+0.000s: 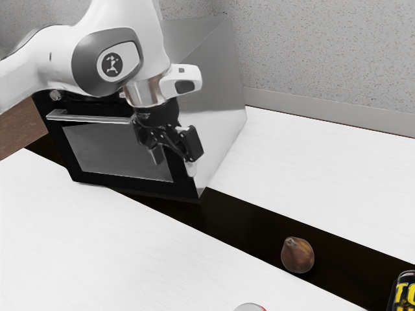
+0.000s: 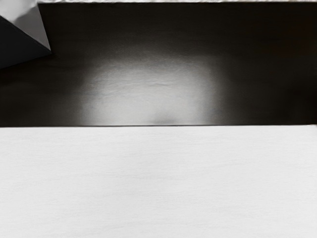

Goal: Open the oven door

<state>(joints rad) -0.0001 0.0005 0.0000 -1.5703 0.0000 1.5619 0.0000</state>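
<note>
My gripper (image 1: 174, 162) stands open in front of the oven's door, near the door's edge toward the exterior view's right, with nothing seen between its fingers. The oven (image 1: 211, 97) is a box with grey sides and a black front. Its door (image 1: 117, 152) is closed and has a grey window. A silver bar handle (image 1: 87, 118) runs along the door's upper part; the hand covers its end toward the exterior view's right. In the wrist view, a dark and grey corner, apparently of the oven (image 2: 22, 42), shows at the edge.
A dark strip (image 1: 240, 220) runs between white surfaces (image 1: 84, 240). A brown pear-like fruit (image 1: 297, 255) lies on it, away from the oven. A black can with yellow lettering (image 1: 404, 295) and a partly visible round object (image 1: 249, 307) are near the frame's edges. A speckled wall stands behind.
</note>
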